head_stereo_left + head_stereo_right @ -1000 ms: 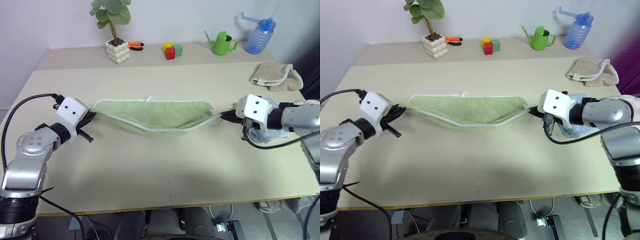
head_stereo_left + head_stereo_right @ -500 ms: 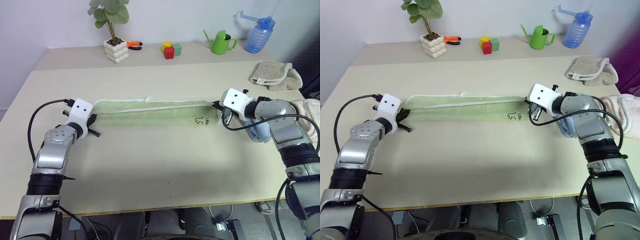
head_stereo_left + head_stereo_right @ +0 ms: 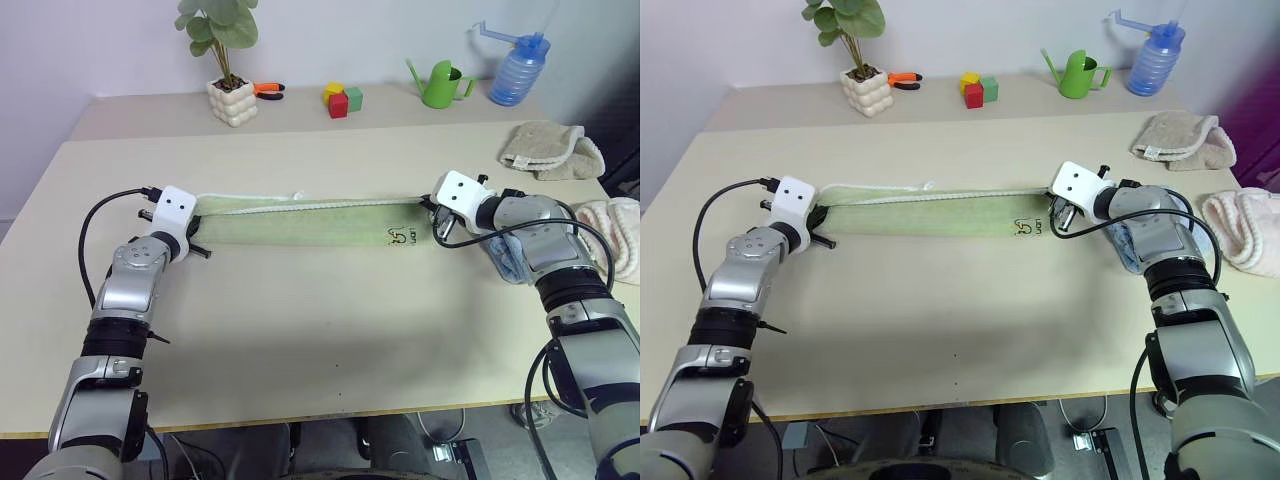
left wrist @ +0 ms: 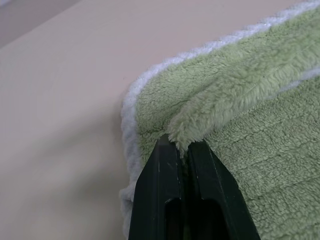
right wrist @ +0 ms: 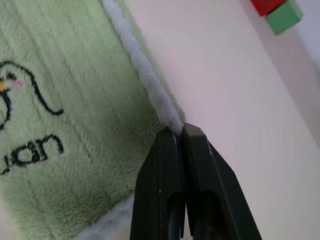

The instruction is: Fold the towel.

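1. One pale counter (image 3: 330, 330) carries everything; its near half lies bare.
2. One light-green towel (image 3: 310, 222) lies flat across the middle of the counter as a long, narrow band, with a whitish edge, a small white tag at its far edge and a dark embroidered mark near its right end.
3. Two grippers pin its ends: the left gripper (image 4: 181, 150) is clamped on a bunched corner of the towel, and the right gripper (image 5: 181, 134) is pinched on the whitish edging.
4. One beige towel (image 3: 552, 150) sits crumpled at the far right; one light-blue towel (image 3: 510, 262) lies under the right forearm.
5. Along the back stand one potted plant (image 3: 228, 60), one blue spray bottle (image 3: 518, 68), one green watering can (image 3: 440, 86), a cluster of coloured blocks (image 3: 342, 100) and one orange-handled tool (image 3: 268, 90), all well apart from the green cloth.
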